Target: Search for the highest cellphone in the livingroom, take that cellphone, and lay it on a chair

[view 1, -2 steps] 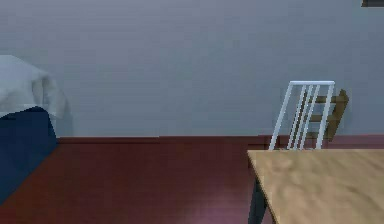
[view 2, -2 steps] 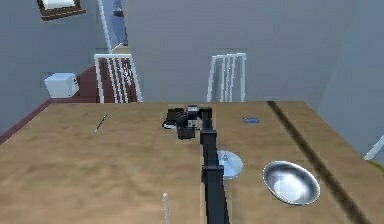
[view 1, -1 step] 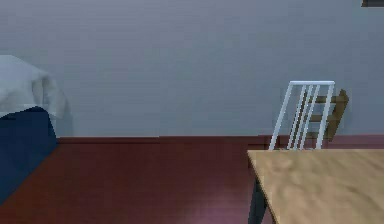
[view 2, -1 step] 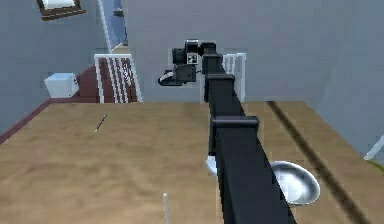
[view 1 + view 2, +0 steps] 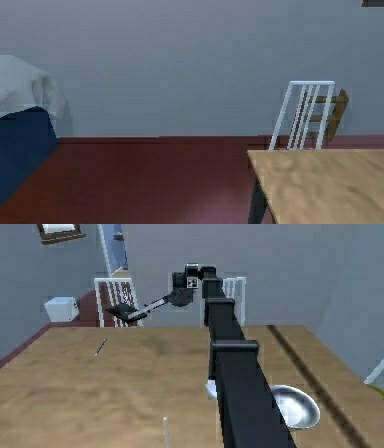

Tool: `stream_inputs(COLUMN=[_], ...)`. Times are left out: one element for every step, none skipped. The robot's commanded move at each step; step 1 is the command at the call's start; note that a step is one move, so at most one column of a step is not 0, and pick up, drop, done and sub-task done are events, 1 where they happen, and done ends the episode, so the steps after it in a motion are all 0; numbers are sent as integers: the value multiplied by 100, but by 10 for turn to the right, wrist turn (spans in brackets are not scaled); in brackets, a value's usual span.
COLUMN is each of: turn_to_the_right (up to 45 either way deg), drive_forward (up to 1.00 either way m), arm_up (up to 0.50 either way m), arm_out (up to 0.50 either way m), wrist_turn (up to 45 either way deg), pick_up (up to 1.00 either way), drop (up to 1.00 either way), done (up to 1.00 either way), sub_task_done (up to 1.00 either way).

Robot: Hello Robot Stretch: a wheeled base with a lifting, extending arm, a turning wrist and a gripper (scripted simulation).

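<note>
**Gripper [image 5: 122, 312].** A dark body with two thin fingers, reaching out past the far edge of the pale wooden table [image 5: 120, 384]. It holds a small dark flat slab [image 5: 128, 317] at the fingertips, but its shape does not let me name it as the cellphone. Directly behind it, just beyond the table's far edge, stands a white slat-backed chair.

**Arm.** I see the dark square arm bar [image 5: 235, 364] crossing above the table from near edge to far edge. It ends at two white marker squares [image 5: 190, 279].

**On the table.** A shiny round metal bowl [image 5: 292, 406] lies just beside the bar, toward the near edge. A thin dark stick [image 5: 100, 347] lies well apart from it, nearer the far edge.

**Beyond the table.** A second white slatted chair [image 5: 236, 290] stands at the far edge, and a small white box [image 5: 62, 309] sits off the far corner.

**Forward view.** A corner of the table [image 5: 320, 185] shows, with a white-framed slat chair [image 5: 300, 115] at its far edge and a brown wooden ladder-back chair [image 5: 338, 112] just behind that. A dark blue upholstered seat [image 5: 20, 150] stands well apart from the table, across the red-brown floor [image 5: 150, 180].
</note>
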Motion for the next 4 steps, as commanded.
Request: stream_inputs(turn_to_the_right=[0,0,0,0], drive_forward=[0,0,0,100], arm_up=[0,0,0,0], arm_out=[0,0,-48,0], wrist_turn=[-450,-270,0,0], pick_up=[0,0,0,0], drop=[0,0,0,0], done=[0,0,0,0], sub_task_done=[0,0,0,0])
